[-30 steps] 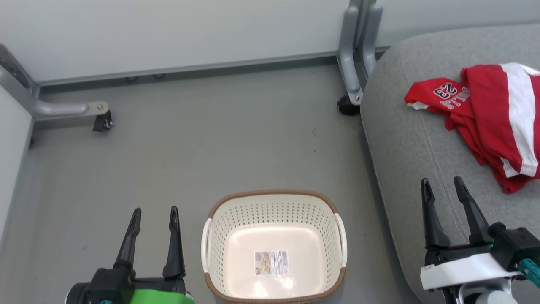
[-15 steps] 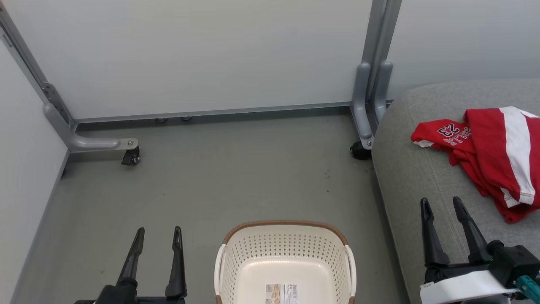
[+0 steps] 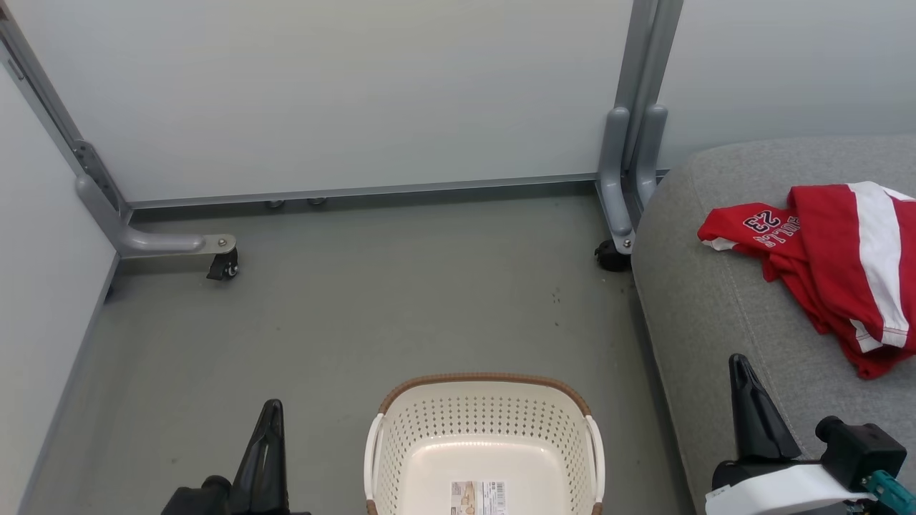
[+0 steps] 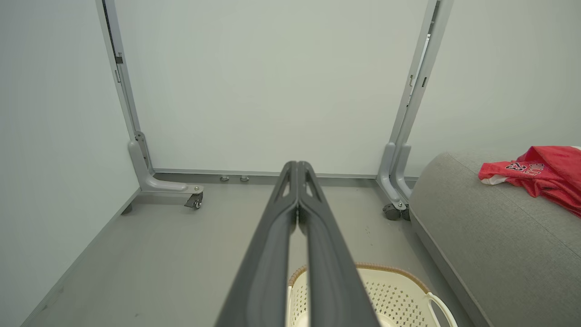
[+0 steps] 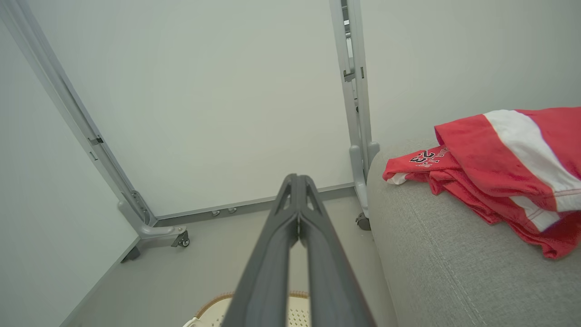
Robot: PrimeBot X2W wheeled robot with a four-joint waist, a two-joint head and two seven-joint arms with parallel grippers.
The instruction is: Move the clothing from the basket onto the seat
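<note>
White partition panels [image 3: 358, 93] are seen across the top of the head view, carried on grey metal legs [image 3: 172, 244] w/ black castors [image 3: 223, 266] at mid left and right of ctr. The right-hand leg is set just beside the seat's corner. Grey floor [image 3: 358, 315] is spread btwn them. The basket [image 3: 486, 379] is placed at btm ctr on the floor, its bare bottom marked by a barcode sticker [image 3: 478, 497]. The clothing [image 3: 837, 250] is heaped on the seat [image 3: 715, 322] at the right edge, red w/ white stripes, "23" visible. The left hand [image 3: 272, 411] at btm left and the right hand [image 3: 738, 368] at btm right are seen w/ fingers pressed together, nothing gripped.
</note>
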